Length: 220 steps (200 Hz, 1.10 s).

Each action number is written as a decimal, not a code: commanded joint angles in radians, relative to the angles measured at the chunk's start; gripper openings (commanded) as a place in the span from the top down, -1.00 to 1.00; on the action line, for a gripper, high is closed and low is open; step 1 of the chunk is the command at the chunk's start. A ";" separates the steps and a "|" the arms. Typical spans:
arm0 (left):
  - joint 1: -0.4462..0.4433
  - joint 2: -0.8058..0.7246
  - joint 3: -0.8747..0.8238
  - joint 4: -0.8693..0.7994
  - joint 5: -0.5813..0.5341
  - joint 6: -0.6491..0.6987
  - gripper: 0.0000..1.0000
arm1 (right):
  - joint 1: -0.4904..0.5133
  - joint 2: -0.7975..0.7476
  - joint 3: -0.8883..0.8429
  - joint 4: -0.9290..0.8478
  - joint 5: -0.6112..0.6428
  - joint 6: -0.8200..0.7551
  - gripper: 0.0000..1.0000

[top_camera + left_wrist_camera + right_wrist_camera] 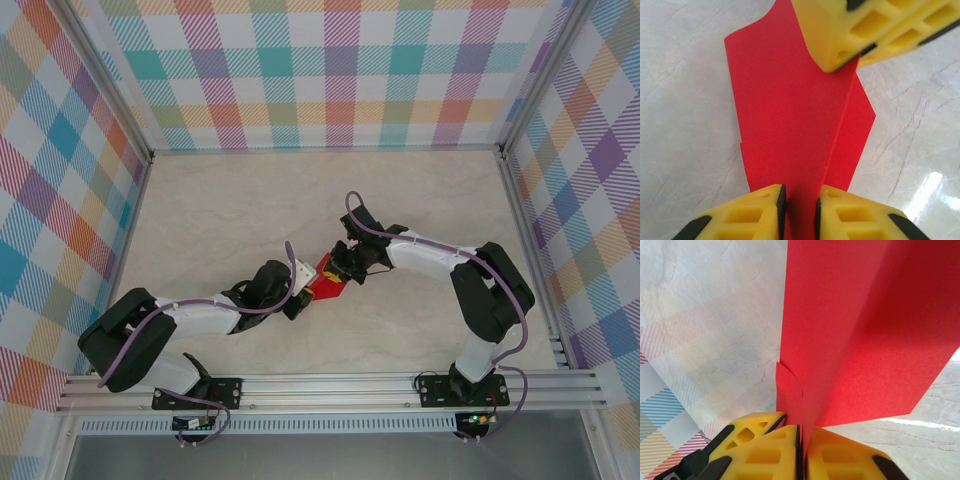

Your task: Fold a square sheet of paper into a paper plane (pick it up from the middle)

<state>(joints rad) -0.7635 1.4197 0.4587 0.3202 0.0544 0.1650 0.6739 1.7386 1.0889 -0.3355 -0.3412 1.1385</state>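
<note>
The red paper plane (325,281) is folded along a centre crease and hangs between my two grippers above the middle of the table. In the left wrist view the plane (790,110) runs away from my left gripper (801,210), whose jaws stand narrowly apart with the crease between them. The right gripper's yellow fingers (865,30) sit at the plane's far end. In the right wrist view my right gripper (802,440) pinches the plane's (865,330) folded edge, and the flaps spread out above it. From above, the left gripper (300,290) and right gripper (340,268) nearly meet.
The pale marble tabletop (250,200) lies bare around the arms. Checked walls (320,70) close it in on three sides, and an aluminium rail (330,385) runs along the near edge.
</note>
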 commanded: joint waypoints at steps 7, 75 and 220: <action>-0.012 0.017 0.025 0.003 0.038 -0.011 0.66 | -0.015 -0.002 0.021 -0.018 -0.031 -0.034 0.48; -0.011 0.008 0.041 -0.024 0.131 -0.247 0.73 | -0.054 -0.179 -0.141 0.078 0.033 -0.145 -0.14; -0.012 0.091 0.085 -0.016 0.197 -0.607 0.87 | -0.053 -0.133 -0.226 0.226 -0.100 -0.317 -0.02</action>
<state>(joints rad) -0.7635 1.4937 0.5182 0.2913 0.2253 -0.3561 0.6151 1.5524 0.8398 -0.1322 -0.3939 0.8673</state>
